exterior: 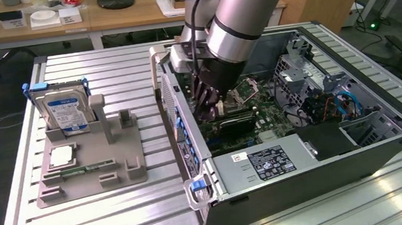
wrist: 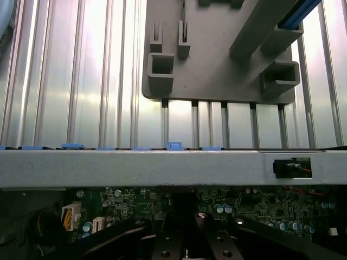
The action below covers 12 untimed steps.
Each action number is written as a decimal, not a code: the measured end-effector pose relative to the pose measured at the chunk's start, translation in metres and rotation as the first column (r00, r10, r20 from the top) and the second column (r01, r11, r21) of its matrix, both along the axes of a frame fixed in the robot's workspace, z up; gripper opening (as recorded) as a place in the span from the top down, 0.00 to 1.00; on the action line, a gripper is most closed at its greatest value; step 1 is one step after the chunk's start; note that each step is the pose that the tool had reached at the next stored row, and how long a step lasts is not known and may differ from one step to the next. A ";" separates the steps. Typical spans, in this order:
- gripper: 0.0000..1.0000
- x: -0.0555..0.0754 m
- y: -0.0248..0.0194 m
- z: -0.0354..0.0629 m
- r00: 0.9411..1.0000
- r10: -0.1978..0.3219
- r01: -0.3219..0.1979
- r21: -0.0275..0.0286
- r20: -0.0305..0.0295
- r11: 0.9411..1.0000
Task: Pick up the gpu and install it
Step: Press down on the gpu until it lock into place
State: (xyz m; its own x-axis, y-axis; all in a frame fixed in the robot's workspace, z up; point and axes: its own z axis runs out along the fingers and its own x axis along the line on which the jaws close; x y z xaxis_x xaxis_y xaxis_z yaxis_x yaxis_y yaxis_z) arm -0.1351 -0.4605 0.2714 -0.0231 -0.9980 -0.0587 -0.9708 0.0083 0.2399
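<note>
Fingers of the gripper (exterior: 211, 109) are pinched tight, reaching down into the open computer case (exterior: 379, 151) from the arm (exterior: 246, 10) overhead. Right below them, touching or nearly so, a dark flat card sits low on the green motherboard (exterior: 264, 126); that looks to be the gpu (exterior: 232, 122), lying along the board towards the case's left wall, at twelve o'clock of the power supply. Whether the claw actually grips it I cannot tell.

Over at nine o'clock from the case, on the ribbed metal table (exterior: 108, 219), rests a grey parts tray (exterior: 91, 155). A hard drive (exterior: 66, 110) with a blue-white label stands upright in its far slot.

From the wrist view, the case wall (wrist: 162, 168) crosses between motherboard and tray (wrist: 217, 54).
</note>
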 end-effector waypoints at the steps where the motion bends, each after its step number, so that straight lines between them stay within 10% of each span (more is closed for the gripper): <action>1: 0.90 0.001 0.0001 0.0001 1.000 0.001 -0.001 0.000 0.000 1.000; 9: 0.90 0.003 0.0019 0.0114 1.000 0.001 -0.001 0.001 -0.008 1.000; 10: 0.90 0.004 0.0019 0.0114 1.000 0.001 -0.001 0.001 -0.013 1.000; 12: 0.90 0.004 0.0019 0.0114 0.999 0.000 0.000 0.000 -0.041 1.000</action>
